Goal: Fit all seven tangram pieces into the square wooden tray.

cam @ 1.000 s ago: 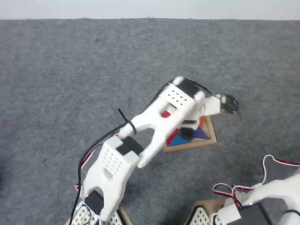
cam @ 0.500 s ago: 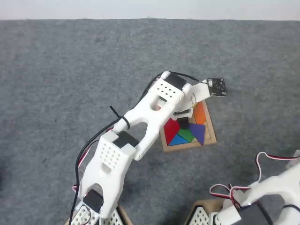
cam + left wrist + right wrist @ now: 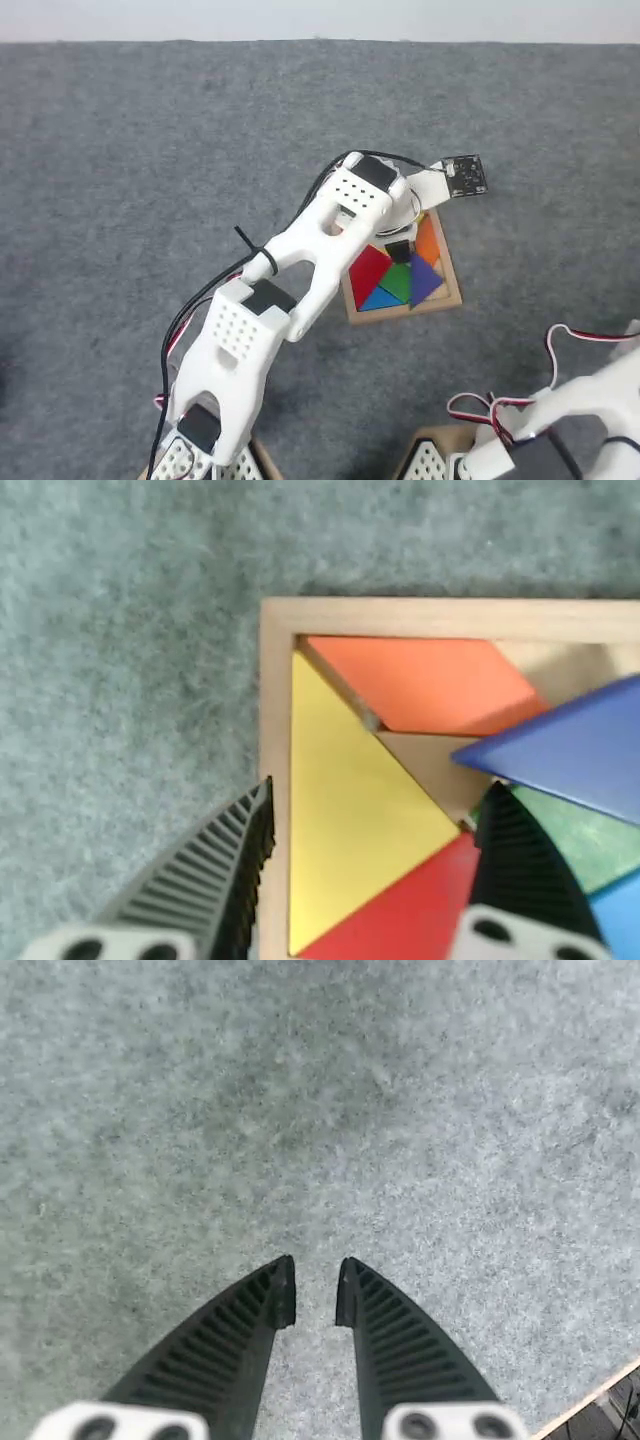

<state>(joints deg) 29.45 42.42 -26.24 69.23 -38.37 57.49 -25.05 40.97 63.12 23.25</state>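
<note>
Square wooden tray (image 3: 405, 311) sits on the grey felt-covered tabletop (image 3: 150, 150), right of centre in the high view, w/ coloured tangram pcs inside. In the left wrist view an orange parallelogram (image 3: 420, 685) lies along one tray wall & a yellow triangle (image 3: 340, 820) flush against the adjoining wall, the two meeting near that corner. A red triangle (image 3: 400, 925) borders the yellow's slanted edge, w/ a green piece (image 3: 575, 840) & a light-blue triangle (image 3: 622, 920) next to the red. A dark-blue triangle (image 3: 570, 750) points its tip over a bare wood patch btwn orange & yellow; can't tell if it lies flat. The white left arm (image 3: 330, 235) stretches from the near edge out over the tray, wrist bent down. Its left hand (image 3: 377, 795) hangs above the yellow triangle, fingers spread wide, gripping nothing: one over the tray rim, the other over the red/green seam. The white right arm (image 3: 590, 395) sits low at the near right corner. The right hand (image 3: 315, 1295) points down at the grey tabletop, fingers nearly together w/ a thin slit, nothing held. Count: 1 tray, 6 pcs seen, 2 arms.
</note>
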